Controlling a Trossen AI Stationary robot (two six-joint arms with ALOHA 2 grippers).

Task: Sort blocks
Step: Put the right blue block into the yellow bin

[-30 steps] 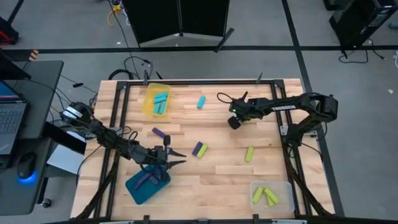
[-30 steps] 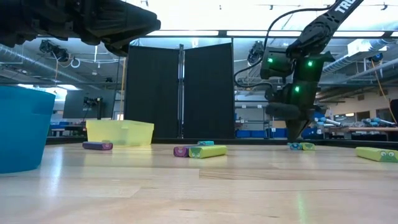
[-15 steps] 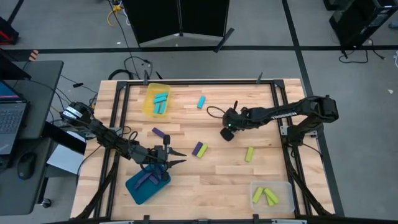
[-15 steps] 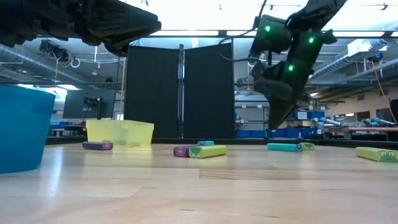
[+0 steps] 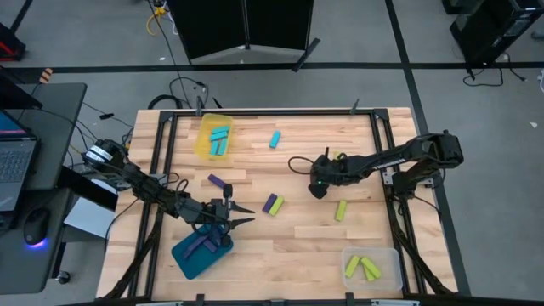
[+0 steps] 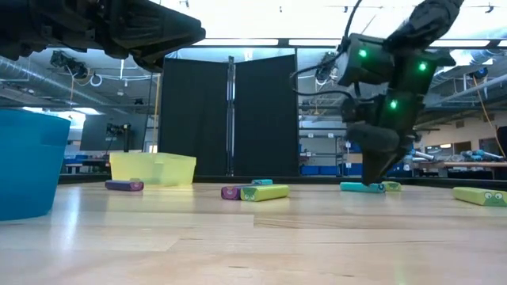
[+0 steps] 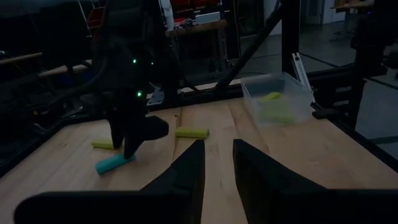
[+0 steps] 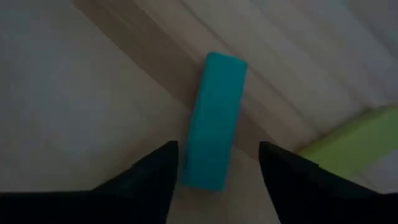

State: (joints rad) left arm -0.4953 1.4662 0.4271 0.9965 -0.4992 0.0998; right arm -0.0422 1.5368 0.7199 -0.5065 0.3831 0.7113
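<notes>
Right of centre in the high view, the right hand point(image 5: 319, 189) hangs low over a cyan block point(image 8: 214, 119) lying flat on the desk point(image 5: 289, 246), its fingers point(image 8: 149, 180) spread wide on either side of the block and gripping nothing. A yellow-green block point(image 8: 354, 134) lies just beside it. At lower left, the left hand point(image 5: 242, 216) hovers beside the blue tray point(image 5: 183, 255), parted and empty, with purple blocks point(image 5: 201, 244) in that tray.

Room: grey floor point(image 5: 357, 42) crossed by dark lines. Black folding screen point(image 6: 230, 115) stood behind the wooden table point(image 5: 297, 242). A desk point(image 5: 38, 127) with a laptop point(image 5: 15, 166) and mouse point(image 5: 34, 225) stood alongside. Ceiling strip lights point(image 6: 238, 42) glowed overhead; distant shelves held blue bins point(image 6: 317, 169).
</notes>
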